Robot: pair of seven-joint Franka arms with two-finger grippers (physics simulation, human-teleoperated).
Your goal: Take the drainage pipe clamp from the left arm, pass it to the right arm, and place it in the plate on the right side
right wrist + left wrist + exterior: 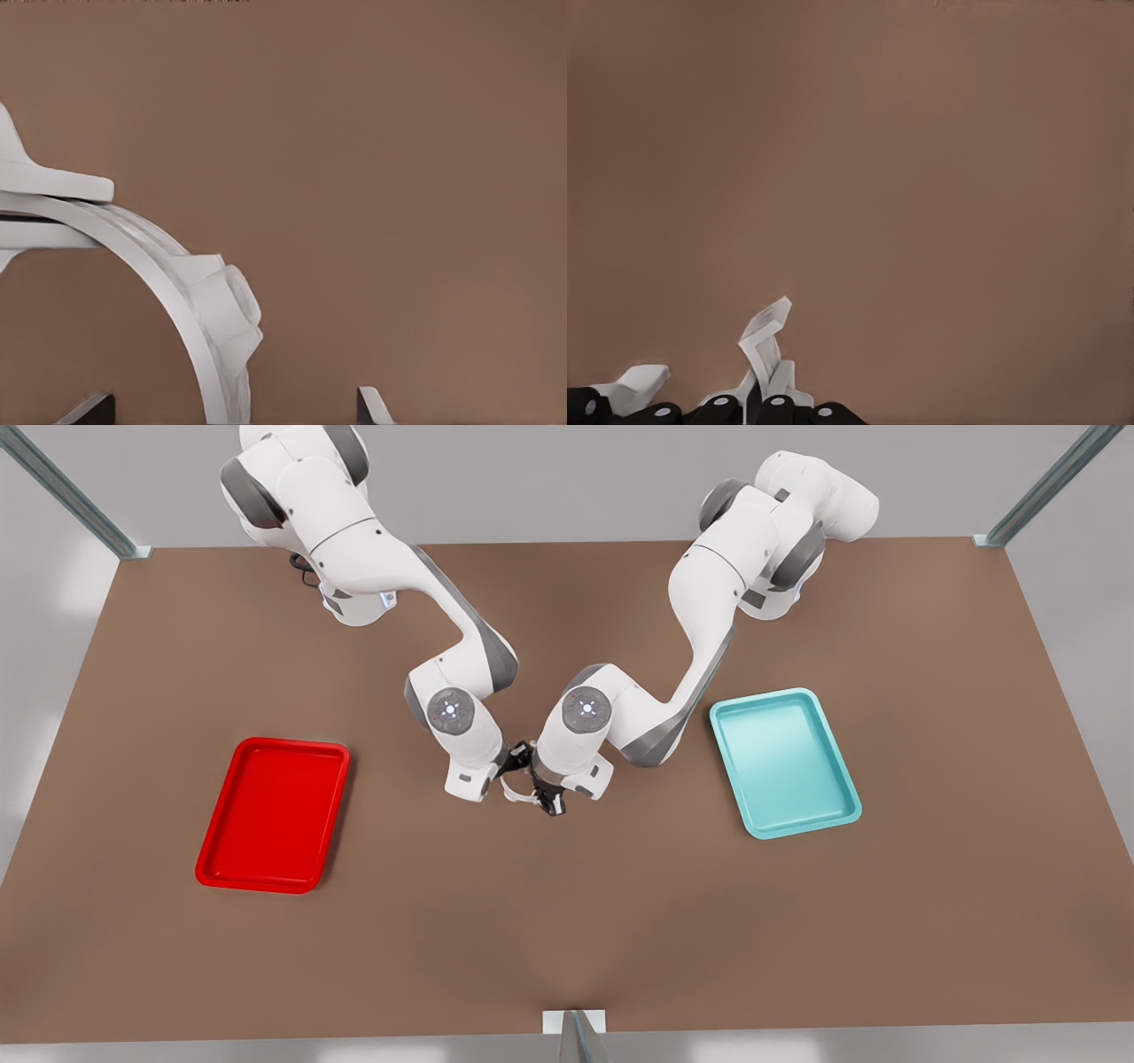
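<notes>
The drainage pipe clamp is a thin white half-ring held just above the table's middle, where both grippers meet. My left gripper belongs to the arm on the front view's right and is shut on the clamp. In the left wrist view its black fingertips pinch the strap of the clamp. My right gripper, on the arm at the front view's left, is open. In the right wrist view its right gripper has tips wide apart, and the clamp's arc passes between them. The red plate lies at the front view's left.
A teal tray lies at the front view's right, beside the left arm's elbow. Bare brown table stretches in front of the grippers. Metal frame posts stand at the table's far corners and at the near edge's middle.
</notes>
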